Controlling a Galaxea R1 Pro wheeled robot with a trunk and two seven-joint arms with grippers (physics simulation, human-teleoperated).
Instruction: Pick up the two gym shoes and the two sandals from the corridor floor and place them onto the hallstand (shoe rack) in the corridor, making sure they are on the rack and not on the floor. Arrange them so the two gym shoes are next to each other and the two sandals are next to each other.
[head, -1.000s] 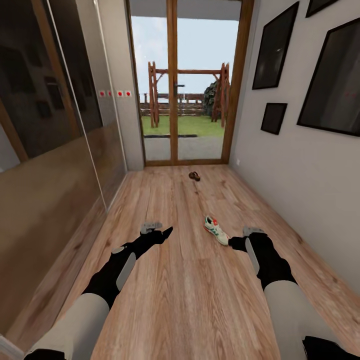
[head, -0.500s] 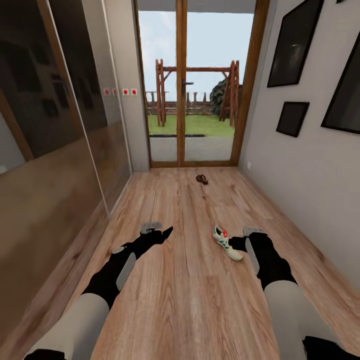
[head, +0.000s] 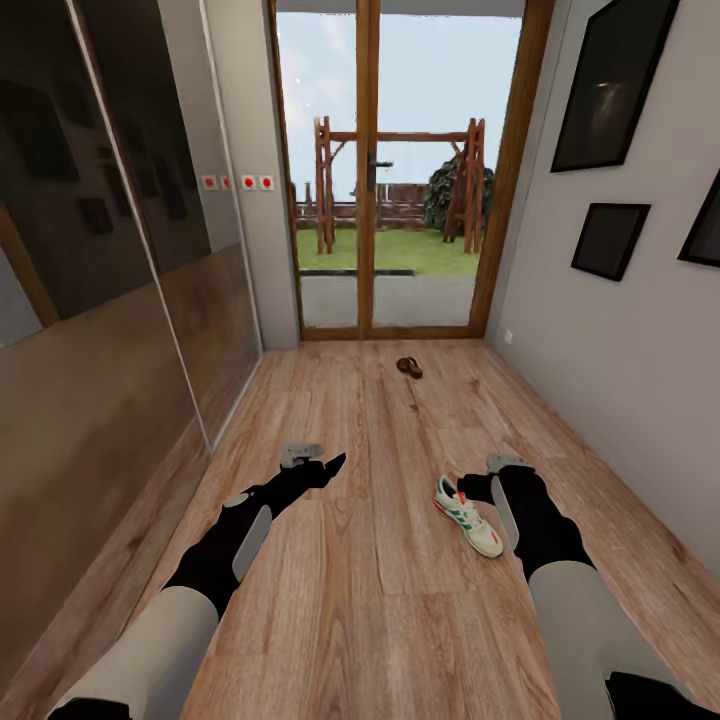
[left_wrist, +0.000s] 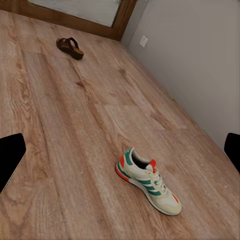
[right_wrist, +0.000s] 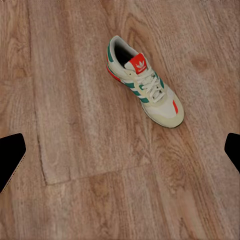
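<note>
One cream gym shoe (head: 468, 516) with green stripes and a red heel tab lies on the corridor floor (head: 380, 600), just left of my right gripper (head: 474, 488). It also appears in the left wrist view as the gym shoe (left_wrist: 148, 181) and in the right wrist view as the gym shoe (right_wrist: 144, 82), upright on its sole. A brown sandal (head: 409, 367) lies farther off near the glass door; the left wrist view has this sandal (left_wrist: 69, 47) too. My left gripper (head: 336, 464) hovers over bare planks. Both grippers' fingers (left_wrist: 10, 160) (right_wrist: 10, 156) stand wide apart, holding nothing. The hallstand is out of view.
A dark mirrored wardrobe front (head: 110, 300) runs along the left side. A grey wall (head: 600, 380) with black picture frames (head: 610, 240) closes the right. A wood-framed glass door (head: 400, 170) ends the corridor. Open planks lie between the arms.
The whole view has shifted forward and slightly left, so the shoe and sandal sit nearer; the gym shoe now lies beside the right gripper. The arms hold the same pose.
</note>
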